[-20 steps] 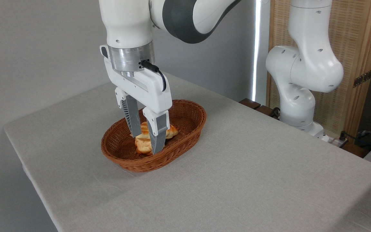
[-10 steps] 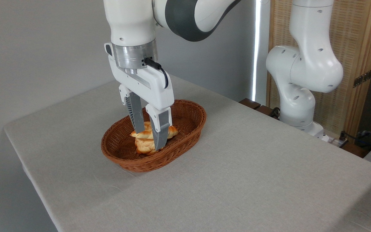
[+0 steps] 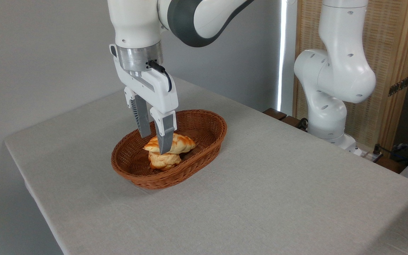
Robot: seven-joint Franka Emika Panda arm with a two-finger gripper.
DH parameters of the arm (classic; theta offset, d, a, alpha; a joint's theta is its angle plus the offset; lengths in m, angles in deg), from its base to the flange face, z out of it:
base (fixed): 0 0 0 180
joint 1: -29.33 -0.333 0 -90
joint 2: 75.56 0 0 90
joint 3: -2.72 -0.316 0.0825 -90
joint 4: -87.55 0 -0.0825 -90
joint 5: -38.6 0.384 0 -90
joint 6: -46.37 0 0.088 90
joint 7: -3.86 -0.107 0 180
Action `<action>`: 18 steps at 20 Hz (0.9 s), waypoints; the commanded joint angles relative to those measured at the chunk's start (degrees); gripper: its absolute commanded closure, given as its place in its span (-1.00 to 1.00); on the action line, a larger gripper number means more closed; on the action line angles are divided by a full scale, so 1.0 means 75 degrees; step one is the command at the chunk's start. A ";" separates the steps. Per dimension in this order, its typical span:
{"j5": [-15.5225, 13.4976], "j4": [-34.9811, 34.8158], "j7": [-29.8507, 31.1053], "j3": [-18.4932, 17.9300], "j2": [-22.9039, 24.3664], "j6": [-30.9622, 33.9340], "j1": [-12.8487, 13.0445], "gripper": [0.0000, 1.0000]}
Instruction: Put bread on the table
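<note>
- Bread, a braided golden-brown loaf, sat in the wicker basket, not held by the open fingers of the hand.
- It lay over a paler, chunkier bread piece resting in the basket; contact could not be judged.
- The basket stood on the grey-clothed worktop.

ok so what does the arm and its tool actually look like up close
The arm has glossy white rounded shells with a dark grey band at one joint and a brushed silver metal ring at the wrist. Below it sits a white boxy tool with two long grey fingers, ribbed along their sides. A short black cable loops from the silver ring down to the tool body. No markings are readable.
</note>
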 commanded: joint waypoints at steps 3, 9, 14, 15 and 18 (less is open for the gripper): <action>-0.0094 -0.0424 0.0404 -0.0025 0.0113 -0.0267 0.0268 -1.00; -0.0105 -0.0576 0.0721 -0.0025 0.0042 -0.0513 0.0503 -1.00; -0.0105 -0.0600 0.1002 -0.0025 -0.0063 -0.0513 0.0691 -1.00; -0.0094 -0.0600 0.1003 -0.0025 -0.0063 -0.0513 0.0691 -1.00; -0.0059 -0.0646 0.0991 -0.0002 -0.0063 -0.0513 0.0691 -1.00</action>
